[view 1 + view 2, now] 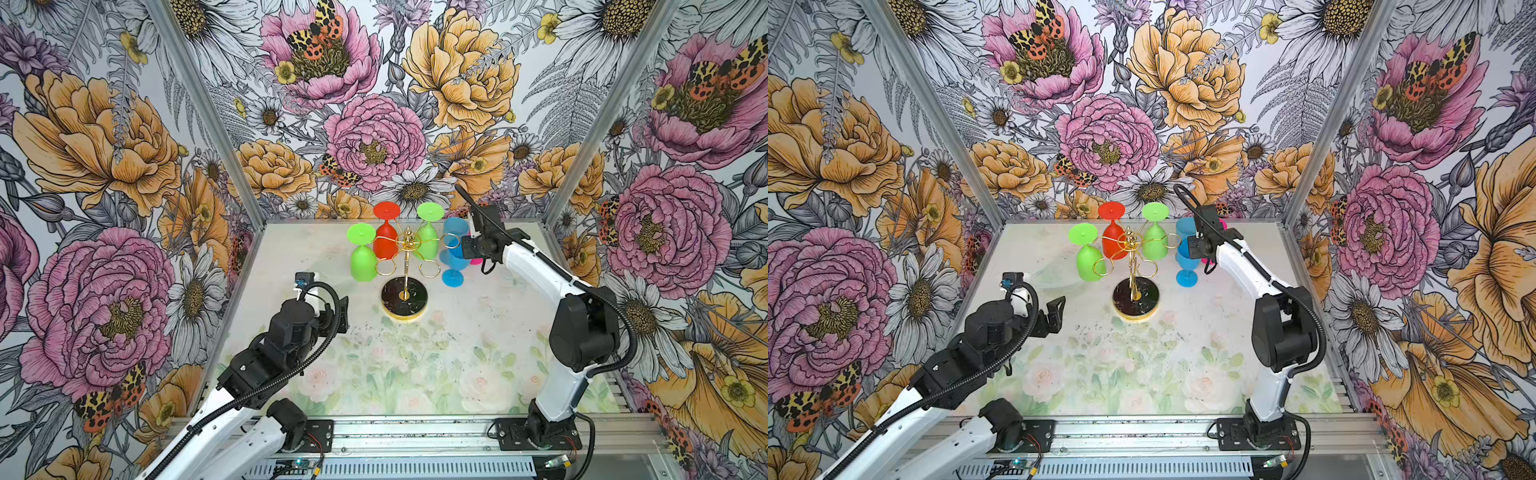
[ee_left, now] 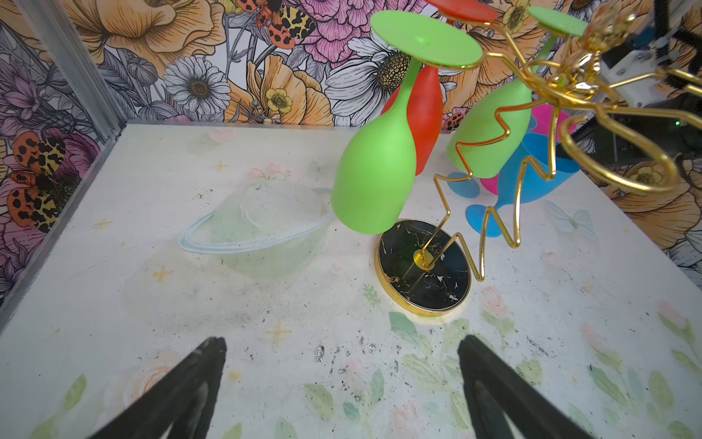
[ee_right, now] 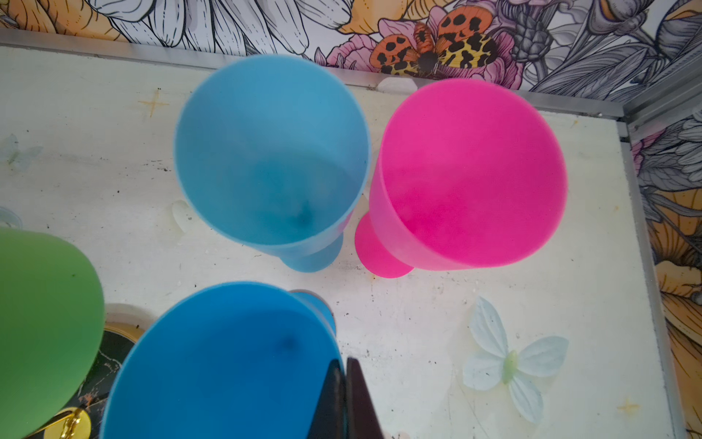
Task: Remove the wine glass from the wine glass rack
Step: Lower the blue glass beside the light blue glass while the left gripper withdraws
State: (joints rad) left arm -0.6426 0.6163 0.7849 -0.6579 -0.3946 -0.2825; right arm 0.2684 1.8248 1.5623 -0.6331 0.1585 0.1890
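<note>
Floral surface (image 1: 415, 365) bears wine glass rack (image 1: 392, 297), 3 glasses (image 1: 362, 264) hooked by feet. Left fingers (image 2: 190, 380) gape; right fingers (image 3: 330, 403) clenched, perhaps nipping blue glass (image 3: 228, 361).

Right pincer (image 3: 343, 366): only the tips of its pressed-together fingers show in the wrist view; the rest is cut off by the frame edge. In both top views the tips are hidden under its own wrist. Contact with the rim of the blue glass (image 3: 220, 361) just beside them cannot be told. That glass is cropped, its foot largely hidden.

Pink glass (image 1: 476, 261), beyond this pincer: slivers only behind the arm in both top views.

Green glass (image 3: 45, 323): blurred, cropped.

Left pincer (image 2: 342, 342): finger bases cut off.

Wine glass rack (image 2: 423, 266), ahead of it: outer loops run out of frame.
</note>
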